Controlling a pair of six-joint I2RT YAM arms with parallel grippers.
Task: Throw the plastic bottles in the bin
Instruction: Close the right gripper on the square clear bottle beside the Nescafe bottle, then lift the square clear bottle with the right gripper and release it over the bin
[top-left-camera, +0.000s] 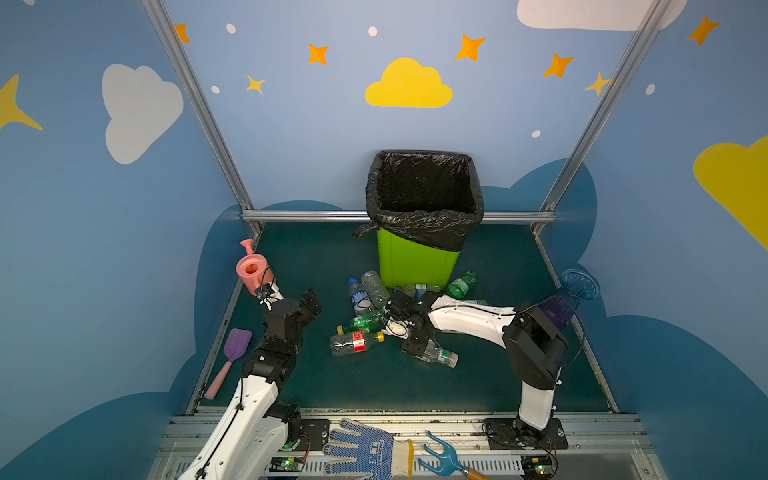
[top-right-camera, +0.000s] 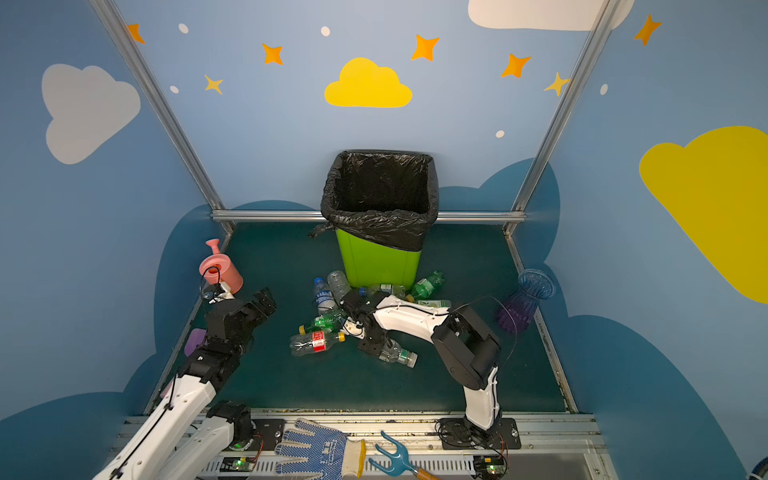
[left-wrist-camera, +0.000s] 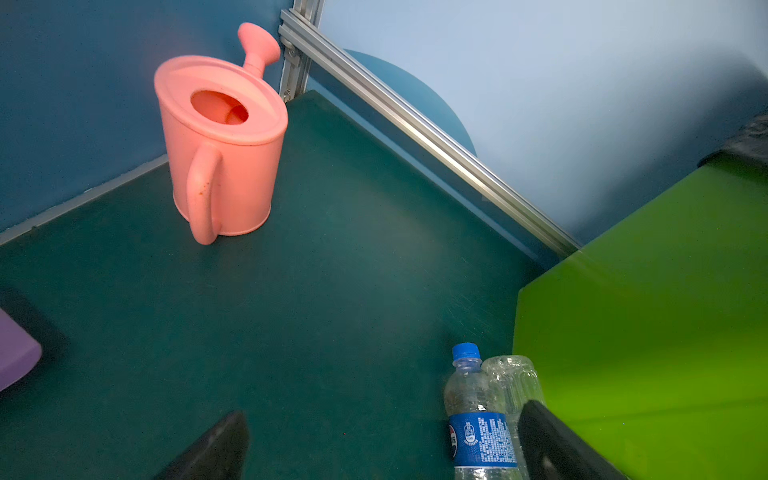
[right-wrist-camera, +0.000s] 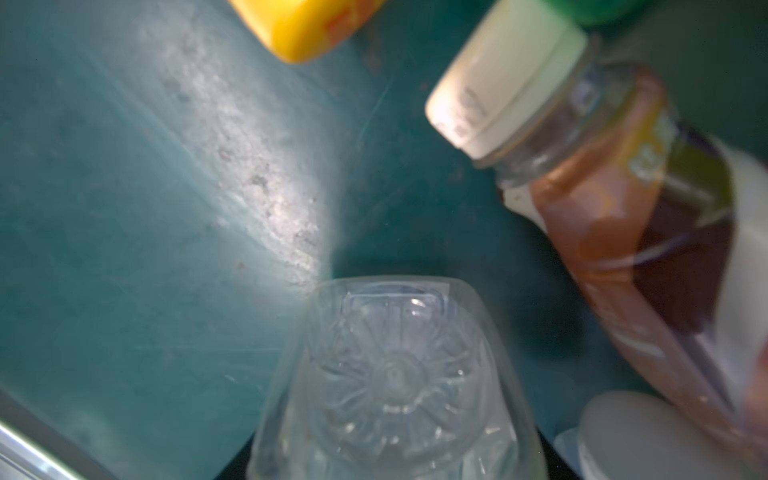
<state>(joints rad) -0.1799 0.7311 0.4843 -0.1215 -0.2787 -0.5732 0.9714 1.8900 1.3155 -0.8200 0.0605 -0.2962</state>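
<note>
The plastic bottles (top-left-camera: 365, 320) lie heaped against the foot of the bin (top-left-camera: 415, 262) at 12 o'clock, bare mat (top-left-camera: 374, 386) open toward 6. The left gripper (top-left-camera: 312, 300) hangs released at 9; the right gripper (top-left-camera: 419, 349) sits over a clear bottle (top-left-camera: 441, 355), jaws closed on it.

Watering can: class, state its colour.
The watering can is pink, shown best in the left wrist view.

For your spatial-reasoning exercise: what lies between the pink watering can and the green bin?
Nothing: bare mat separates watering can and bin, as shown in both top views.
</note>
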